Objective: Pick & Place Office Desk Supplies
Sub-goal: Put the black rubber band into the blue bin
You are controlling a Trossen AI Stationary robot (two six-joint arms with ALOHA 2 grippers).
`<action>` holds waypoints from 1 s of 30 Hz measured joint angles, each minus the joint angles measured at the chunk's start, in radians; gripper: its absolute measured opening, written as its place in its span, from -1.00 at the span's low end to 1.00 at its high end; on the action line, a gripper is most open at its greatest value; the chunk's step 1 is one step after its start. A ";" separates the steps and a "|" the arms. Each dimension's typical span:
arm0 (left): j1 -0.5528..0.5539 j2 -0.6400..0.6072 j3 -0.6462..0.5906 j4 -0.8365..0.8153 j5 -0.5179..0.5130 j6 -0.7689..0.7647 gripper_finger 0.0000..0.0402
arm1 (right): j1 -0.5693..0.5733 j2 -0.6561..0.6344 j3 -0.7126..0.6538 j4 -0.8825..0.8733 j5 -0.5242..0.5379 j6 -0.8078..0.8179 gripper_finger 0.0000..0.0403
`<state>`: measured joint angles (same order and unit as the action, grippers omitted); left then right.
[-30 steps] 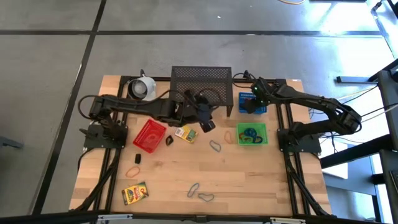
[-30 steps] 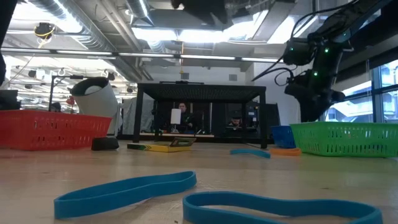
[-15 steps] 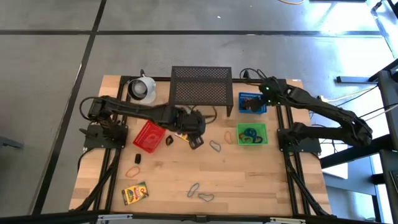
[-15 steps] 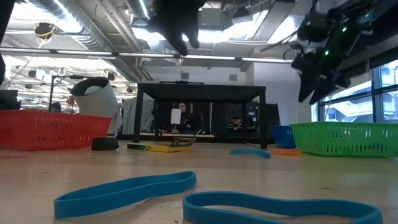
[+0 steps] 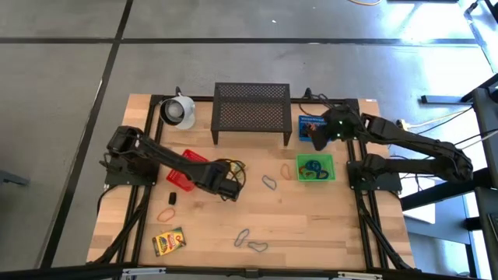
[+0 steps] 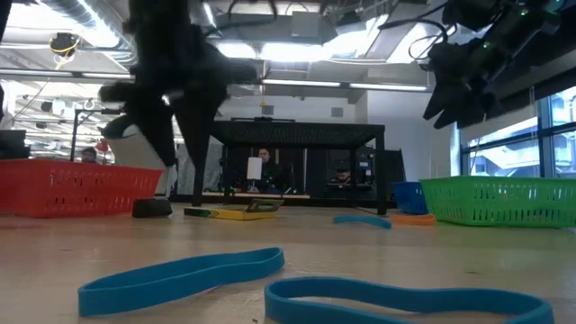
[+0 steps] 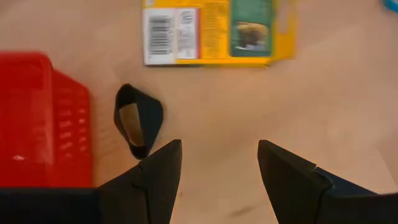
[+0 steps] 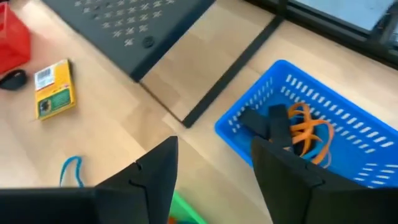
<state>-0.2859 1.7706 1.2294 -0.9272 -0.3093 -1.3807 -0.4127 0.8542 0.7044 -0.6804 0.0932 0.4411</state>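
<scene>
My left gripper [image 7: 217, 149] is open and hangs over the table's middle [image 5: 228, 187], touching nothing. Just ahead of its fingers lie a black binder clip [image 7: 138, 121] and a yellow-green printed box [image 7: 217, 31], both resting flat on the wood. My right gripper [image 8: 214, 146] is open and empty above the blue basket [image 8: 311, 134], which holds orange loops [image 8: 308, 127] and black clips [image 8: 261, 121]. Loose loops lie on the table: grey [image 5: 268, 183], orange [image 5: 166, 214] and blue [image 5: 250, 241]. A second printed box [image 5: 168, 241] sits near the front left.
The red basket [image 5: 185, 169] stands right beside my left arm. The green basket [image 5: 315, 167] holds blue loops. The black mesh shelf [image 5: 251, 113] and the white mug [image 5: 179, 109] stand at the far edge. A small black block [image 5: 172, 199] lies near the red basket.
My left gripper has swung from in front of the shelf toward the near-left of the table and come down, ending over the clip and the yellow box. My right gripper has risen from the blue basket.
</scene>
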 joint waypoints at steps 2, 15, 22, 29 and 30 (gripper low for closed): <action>0.002 0.000 -0.043 0.046 -0.024 -0.049 0.03 | 0.024 0.000 0.000 0.003 0.002 0.007 -0.01; 0.078 0.004 -0.155 0.113 -0.044 -0.072 0.03 | 0.055 0.000 0.000 0.008 0.031 0.046 -0.03; 0.094 0.013 -0.189 0.124 0.025 -0.063 0.03 | 0.055 0.000 0.000 0.008 0.031 0.046 -0.03; 0.094 0.013 -0.190 0.128 0.055 -0.017 -0.23 | 0.055 0.000 0.000 0.008 0.031 0.046 -0.03; 0.094 0.013 -0.190 0.128 0.063 -0.010 -0.30 | 0.055 0.000 0.000 0.008 0.031 0.045 -0.03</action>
<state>-0.1921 1.7832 1.0389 -0.7996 -0.2462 -1.3908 -0.3580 0.8547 0.7044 -0.6724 0.1242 0.4866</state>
